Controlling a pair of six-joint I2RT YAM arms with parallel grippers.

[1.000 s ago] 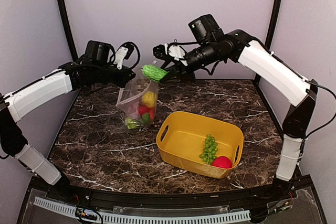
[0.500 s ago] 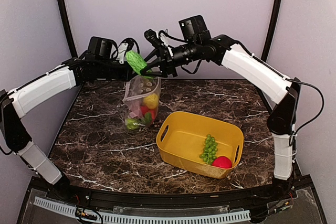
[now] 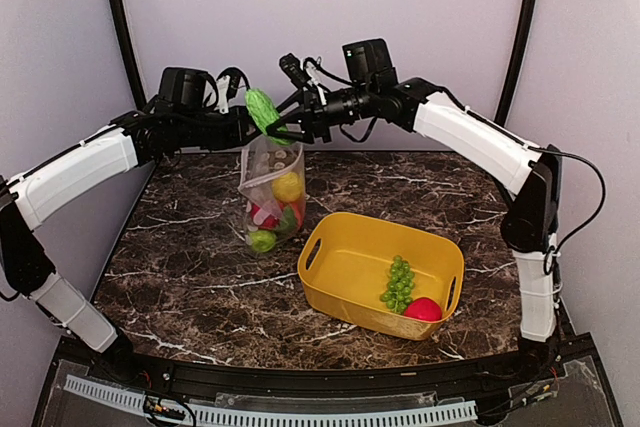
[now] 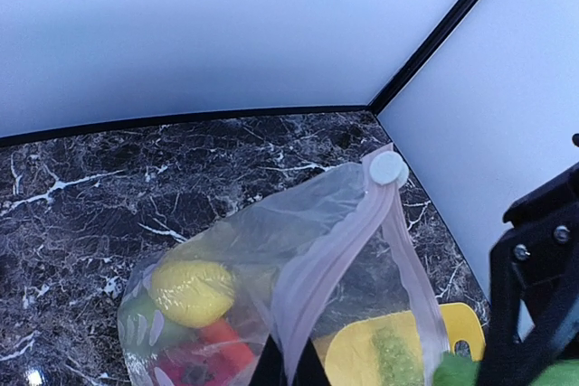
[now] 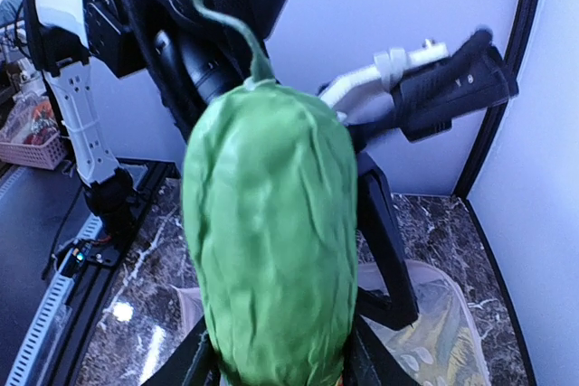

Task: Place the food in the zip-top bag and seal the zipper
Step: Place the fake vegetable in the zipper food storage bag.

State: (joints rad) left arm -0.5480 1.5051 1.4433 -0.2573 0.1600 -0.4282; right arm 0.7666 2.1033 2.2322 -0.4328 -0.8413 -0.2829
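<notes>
Top external view: right claw (image 3: 276,125) is clamping the cucumber (image 3: 264,110), fingers pressing on its lower end, stem end tilting up and away from the claw. Cucumber is hovering just above the mouth of the zip-top bag (image 3: 272,192), not inside it. Left claw (image 3: 243,131) is sitting just beside the right claw, nearly tip to tip, jaws pressed together and pinching the zipper (image 4: 318,277) at the bag's top edge. Bag is hanging down from that claw, mouth gaping under the cucumber; can't tell whether its bottom is touching the table. White slider tab (image 4: 387,169) is sitting at the end of the strip far from the left claw. Below both claws, inside the bag: lemon (image 3: 287,187), red pieces (image 3: 268,215), green piece (image 3: 262,240) at the bottom. Well below the claws, toward the right arm's side, yellow basket (image 3: 335,297) is resting on the dark marble table (image 3: 190,267), holding the grape bunch (image 3: 399,282) and a red ball (image 3: 423,309). Plain pale walls (image 3: 320,17) are boxing in the cell, black posts (image 3: 112,17) running up the corners.
</notes>
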